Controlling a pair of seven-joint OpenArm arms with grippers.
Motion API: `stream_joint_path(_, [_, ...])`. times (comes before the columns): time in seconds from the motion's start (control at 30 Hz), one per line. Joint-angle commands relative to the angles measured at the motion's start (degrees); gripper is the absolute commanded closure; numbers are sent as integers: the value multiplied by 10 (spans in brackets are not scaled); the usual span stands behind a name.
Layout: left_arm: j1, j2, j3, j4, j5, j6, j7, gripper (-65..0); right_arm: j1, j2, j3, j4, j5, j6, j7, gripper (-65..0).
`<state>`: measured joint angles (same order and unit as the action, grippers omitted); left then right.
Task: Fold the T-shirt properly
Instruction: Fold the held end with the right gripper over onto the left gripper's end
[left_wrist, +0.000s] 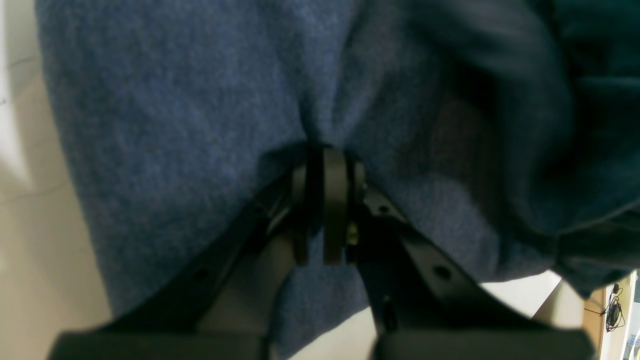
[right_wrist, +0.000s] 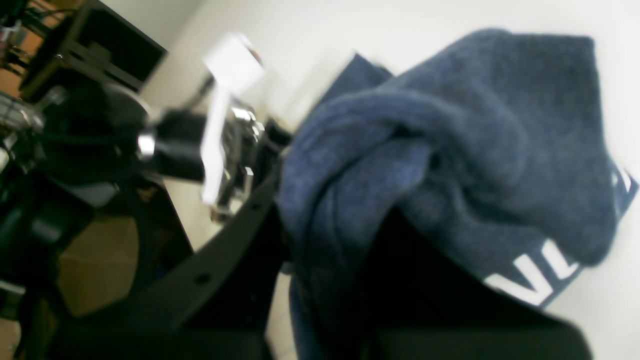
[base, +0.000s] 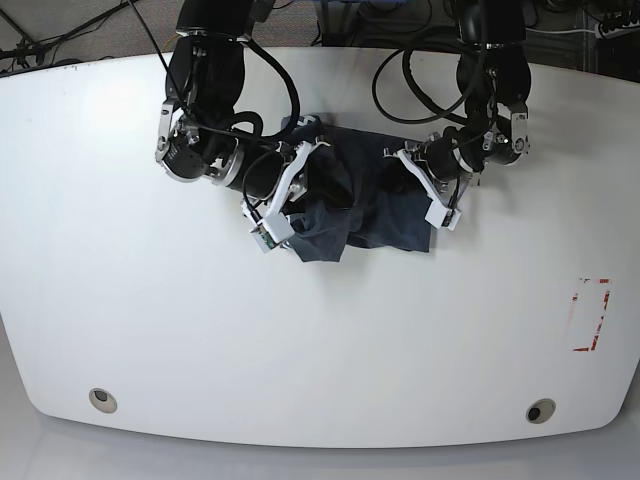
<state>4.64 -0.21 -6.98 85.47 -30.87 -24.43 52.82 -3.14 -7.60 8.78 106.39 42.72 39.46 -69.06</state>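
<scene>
The dark slate-blue, faintly heathered fabric T-shirt (base: 365, 205) hangs bunched between my two grippers, lifted over the far middle of the white table (base: 320, 330). It sags in soft folds, with white block lettering (right_wrist: 537, 280) showing on a lower flap just beyond my right jaws. My left gripper (left_wrist: 325, 160) has its jaws pressed together on a pinch of cloth. My right gripper (right_wrist: 350, 210) is clamped too, buried in draped fabric.

Counter (base: 320, 340): white, rounded front corners.
Red marking (base: 592, 315): rectangular outline near right edge.
Round holes: one front left (base: 100, 399), one front right (base: 540, 411).
Cables (base: 420, 70): black, looping at the rear.
</scene>
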Motion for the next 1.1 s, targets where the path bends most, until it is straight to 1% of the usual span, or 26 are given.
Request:
stream_joint_path(0.0, [0, -2, 0, 1, 22, 5, 13, -22, 20, -14, -19, -1, -16, 5, 21, 0])
stream_joint_path(0.17, [1, -2, 0, 2, 21, 5, 13, -22, 24, -14, -56, -15, -26, 5, 43, 0])
stream_joint_path(0.3, [1, 0, 0, 2, 20, 5, 13, -22, 24, -14, -76, -16, -28, 4, 58, -38])
stream_joint_path(0.47, [1, 5, 0, 5, 20, 4, 13, -22, 32, -14, -77, -17, -32, 3, 59, -41])
stream_joint_path(0.57, [2, 5, 0, 6, 19, 3, 14, -24, 34, -14, -77, -38, -32, 3, 71, -49])
stream_joint_path(0.63, [2, 5, 0, 6, 19, 3, 14, -24, 43, -14, -77, -55, -32, 2, 80, -106])
stream_joint_path(0.67, [2, 5, 0, 6, 18, 3, 14, -24, 47, -12, -77, -64, -31, 2, 81, -160])
stream_joint_path(0.7, [2, 5, 0, 6, 18, 3, 14, -25, 48, -12, -77, -68, -31, 2, 81, -195])
stream_joint_path(0.77, [2, 6, 0, 6, 18, 3, 14, -25, 49, -12, -78, -71, -31, 2, 83, -306])
stream_joint_path(0.83, [2, 11, 0, 6, 13, 3, 14, -25, 49, -13, -79, -71, -31, 2, 84, -368])
stream_joint_path(0.87, [2, 13, 0, 6, 1, 3, 15, -26, 51, -13, -79, -71, -31, 2, 87, -411])
stream_joint_path(0.93, [2, 13, -1, 7, -23, 3, 16, -50, 61, -14, -86, -75, -31, 1, 93, -449])
stream_joint_path(0.97, [2, 13, -5, 13, -40, 3, 16, -75, 66, -14, -95, -76, -32, 1, 98, -463])
stream_joint_path(1.03, [5, 4, -22, 28, -65, 3, 18, -114, 72, -13, -109, -76, -32, -12, 105, -468])
stream_joint_path(1.07, [11, -3, -33, 38, -85, 3, 26, -139, 75, -12, -121, -76, -32, -26, 109, -468])
